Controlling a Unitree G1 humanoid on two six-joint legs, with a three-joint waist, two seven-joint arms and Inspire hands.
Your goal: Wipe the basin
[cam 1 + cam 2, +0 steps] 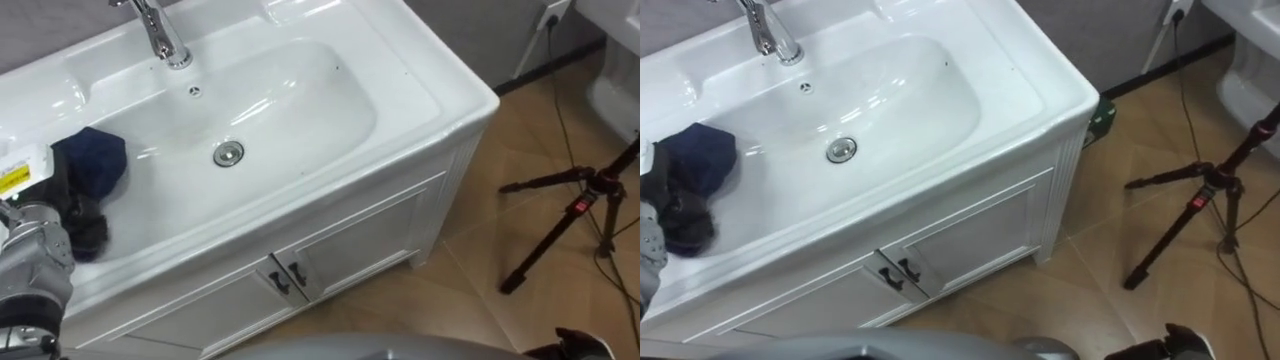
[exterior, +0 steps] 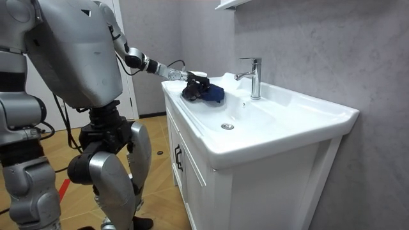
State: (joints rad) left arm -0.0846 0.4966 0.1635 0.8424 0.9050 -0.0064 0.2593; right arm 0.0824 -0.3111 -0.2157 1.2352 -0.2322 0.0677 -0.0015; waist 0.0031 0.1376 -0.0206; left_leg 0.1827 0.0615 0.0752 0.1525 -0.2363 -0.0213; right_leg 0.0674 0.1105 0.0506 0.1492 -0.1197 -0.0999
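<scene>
Where the basin (image 1: 300, 110) slopes up, the left hand (image 1: 85, 225) — curled — grips blue cloth (image 1: 95, 160).

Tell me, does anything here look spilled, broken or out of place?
Nothing stands out. The basin looks whole, the cabinet doors are shut, and the blue cloth sits at its left end against the robot's left hand.

A white basin (image 1: 420, 90) atop a cabinet (image 1: 370, 230) holds a dark blue cloth (image 1: 95, 160) at its left end, near the tap (image 1: 160, 35).
</scene>
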